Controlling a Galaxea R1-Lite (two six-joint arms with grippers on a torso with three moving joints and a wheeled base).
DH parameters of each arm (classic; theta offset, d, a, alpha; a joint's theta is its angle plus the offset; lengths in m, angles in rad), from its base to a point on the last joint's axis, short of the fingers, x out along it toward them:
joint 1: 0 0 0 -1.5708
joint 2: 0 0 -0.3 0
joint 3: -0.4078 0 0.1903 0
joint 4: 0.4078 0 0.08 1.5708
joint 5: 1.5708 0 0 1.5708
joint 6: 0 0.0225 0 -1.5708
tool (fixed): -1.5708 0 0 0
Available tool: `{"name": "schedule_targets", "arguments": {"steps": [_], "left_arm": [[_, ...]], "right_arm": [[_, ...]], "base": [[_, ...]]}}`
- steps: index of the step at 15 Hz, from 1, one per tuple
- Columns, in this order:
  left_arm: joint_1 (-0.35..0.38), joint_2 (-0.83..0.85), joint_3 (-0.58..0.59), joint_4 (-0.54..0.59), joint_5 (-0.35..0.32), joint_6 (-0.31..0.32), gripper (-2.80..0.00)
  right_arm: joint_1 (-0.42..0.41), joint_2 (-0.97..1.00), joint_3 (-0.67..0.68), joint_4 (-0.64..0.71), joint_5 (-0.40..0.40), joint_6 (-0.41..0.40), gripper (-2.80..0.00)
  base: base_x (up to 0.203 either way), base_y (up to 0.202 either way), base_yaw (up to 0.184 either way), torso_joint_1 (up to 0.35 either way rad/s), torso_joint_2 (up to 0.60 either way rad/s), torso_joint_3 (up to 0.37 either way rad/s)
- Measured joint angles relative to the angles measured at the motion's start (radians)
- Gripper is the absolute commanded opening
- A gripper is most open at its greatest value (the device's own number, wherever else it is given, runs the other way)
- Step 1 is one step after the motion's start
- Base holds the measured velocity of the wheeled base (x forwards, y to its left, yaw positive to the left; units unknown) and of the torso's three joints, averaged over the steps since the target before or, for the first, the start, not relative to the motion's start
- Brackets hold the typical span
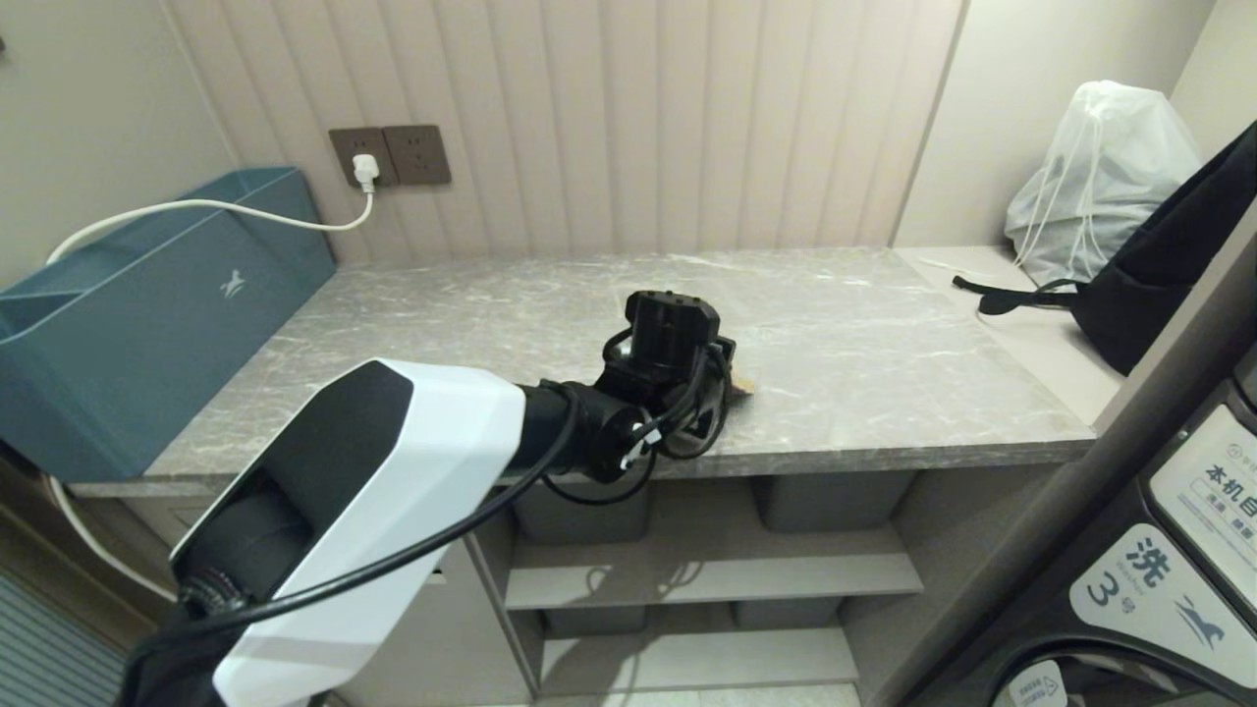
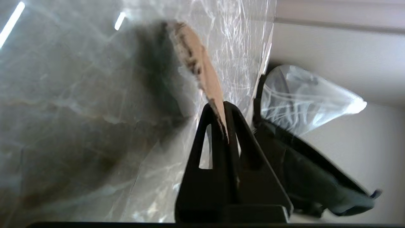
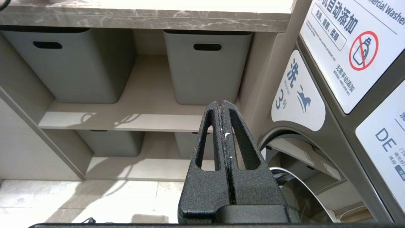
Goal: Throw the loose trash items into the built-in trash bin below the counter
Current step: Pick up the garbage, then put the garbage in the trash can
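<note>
My left gripper is shut on one of the loose trash items, a plain tan cardboard scrap with a torn edge, pinched upright between the fingertips. It hangs just above the grey marble counter. In the head view the left gripper is over the counter near its front edge, and only a corner of the scrap pokes out past the wrist. My right gripper is parked low and nearly shut, facing the shelves. The built-in trash bin is out of view.
A teal box fills the counter's left end, with a white cable plugged into the wall behind it. A white drawstring bag and a black bag sit at the right. Grey tubs stand on shelves below; a washer stands at the right.
</note>
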Motion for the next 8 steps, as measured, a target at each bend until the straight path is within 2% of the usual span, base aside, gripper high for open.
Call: {"name": "schedule_targets", "arguments": {"steps": [4, 6, 8], "left_arm": [[-0.003, -0.048, 0.001, 0.057, 0.045, 0.017, -2.80], [-0.010, -0.119, 0.002, 0.134, 0.093, 0.073, -2.80], [-0.018, -0.225, 0.007, 0.212, 0.133, 0.162, -2.80]], "right_arm": [[0.000, 0.000, 0.000, 0.000, 0.000, 0.000, -2.80], [0.000, 0.000, 0.000, 0.000, 0.000, 0.000, -2.80], [0.000, 0.000, 0.000, 0.000, 0.000, 0.000, -2.80]], "base": [[0.000, 0.000, 0.000, 0.000, 0.00, 0.000], [0.000, 0.000, 0.000, 0.000, 0.00, 0.000], [0.000, 0.000, 0.000, 0.000, 0.00, 0.000]]}}
